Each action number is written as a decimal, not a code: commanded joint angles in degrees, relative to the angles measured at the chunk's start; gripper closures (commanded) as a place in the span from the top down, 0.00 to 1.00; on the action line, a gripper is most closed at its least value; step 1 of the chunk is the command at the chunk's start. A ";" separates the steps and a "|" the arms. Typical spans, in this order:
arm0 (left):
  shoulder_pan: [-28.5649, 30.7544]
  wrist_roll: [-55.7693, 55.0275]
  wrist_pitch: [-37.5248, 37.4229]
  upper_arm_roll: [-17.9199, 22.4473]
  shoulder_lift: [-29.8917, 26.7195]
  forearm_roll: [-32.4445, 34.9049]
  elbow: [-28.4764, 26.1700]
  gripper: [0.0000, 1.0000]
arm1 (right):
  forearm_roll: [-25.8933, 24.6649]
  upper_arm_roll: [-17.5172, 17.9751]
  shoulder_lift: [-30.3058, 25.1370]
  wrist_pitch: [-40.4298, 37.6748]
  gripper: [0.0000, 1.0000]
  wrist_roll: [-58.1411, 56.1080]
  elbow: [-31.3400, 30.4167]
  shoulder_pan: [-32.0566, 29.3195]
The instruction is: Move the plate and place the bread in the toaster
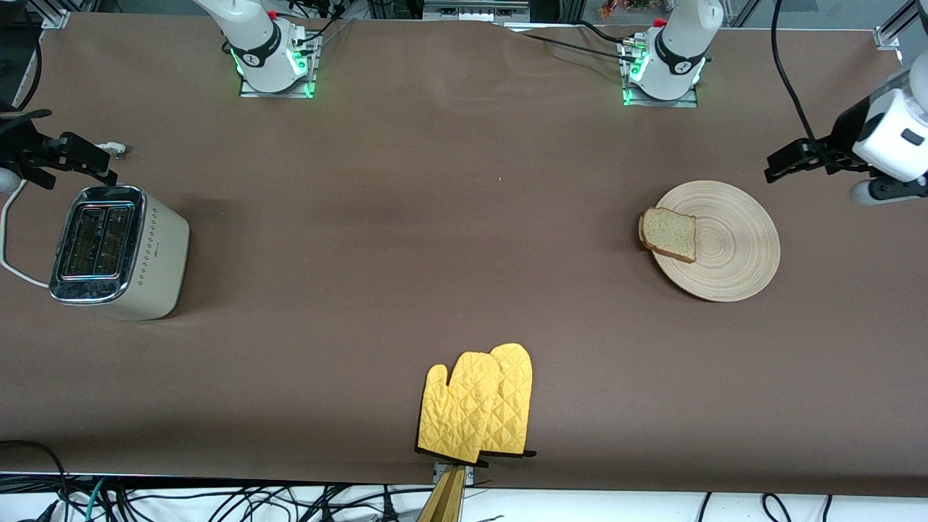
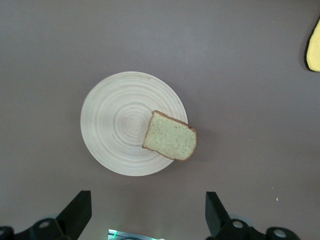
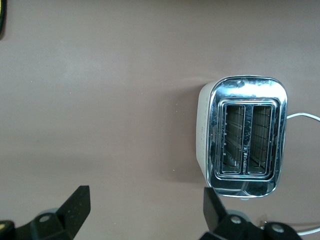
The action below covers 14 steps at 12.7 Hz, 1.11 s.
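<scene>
Brown cloth (image 1: 449, 239) covers the whole table, slight wrinkle near the top edge at centre. Even overhead light, soft shadows. White floor strip along the bottom edge, tangle of black cables (image 1: 217, 500) on it. Metal frame posts (image 1: 61, 11) at the top corners.

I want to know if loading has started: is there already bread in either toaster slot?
No: in the right wrist view both slots of the toaster are empty, and the bread lies on the plate.

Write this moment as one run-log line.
left tool: open, up beside plate | right tool: open, up by toaster | bread: on plate rim | slots empty
</scene>
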 commanded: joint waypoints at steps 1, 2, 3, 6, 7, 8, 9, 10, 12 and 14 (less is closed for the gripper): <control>0.43 -0.62 -0.40 -0.50 1.78 3.28 2.96 1.00 | -0.25 0.08 0.50 -0.69 1.00 -0.40 1.44 -0.32; 0.52 -0.44 0.04 -0.58 1.79 3.30 2.96 1.00 | -0.42 0.08 0.50 -0.69 1.00 -0.32 1.44 -0.32; 0.52 -0.44 0.74 -0.58 1.79 3.21 2.79 1.00 | -0.25 0.08 0.50 -0.69 1.00 -0.31 1.44 -0.32; 0.70 -0.44 0.75 -0.50 1.70 3.21 2.26 1.00 | -0.16 0.08 0.50 -0.77 1.00 -0.40 1.44 -0.32; 0.70 -0.44 0.75 -0.50 1.61 3.21 2.26 1.00 | -0.16 0.08 0.50 -0.77 1.00 -0.40 1.44 -0.32; 0.61 -0.44 0.75 -0.50 1.53 3.12 2.17 1.00 | -0.25 0.16 0.50 -0.77 1.00 -0.40 1.44 -0.32; 0.61 -0.44 0.66 -0.58 1.44 3.12 2.17 1.00 | -0.25 0.08 0.50 -0.77 1.00 -0.40 1.44 -0.32; 0.70 -0.44 0.75 -0.50 1.44 3.03 2.09 1.00 | -0.25 0.08 0.50 -0.77 1.00 -0.40 1.44 -0.32; 0.70 -0.44 0.66 -0.50 1.52 3.03 2.09 1.00 | -0.25 0.16 0.50 -0.77 1.00 -0.40 1.44 -0.32; 0.70 -0.44 0.75 -0.50 1.61 2.95 2.17 1.00 | -0.16 0.16 0.50 -0.77 1.00 -0.40 1.44 -0.32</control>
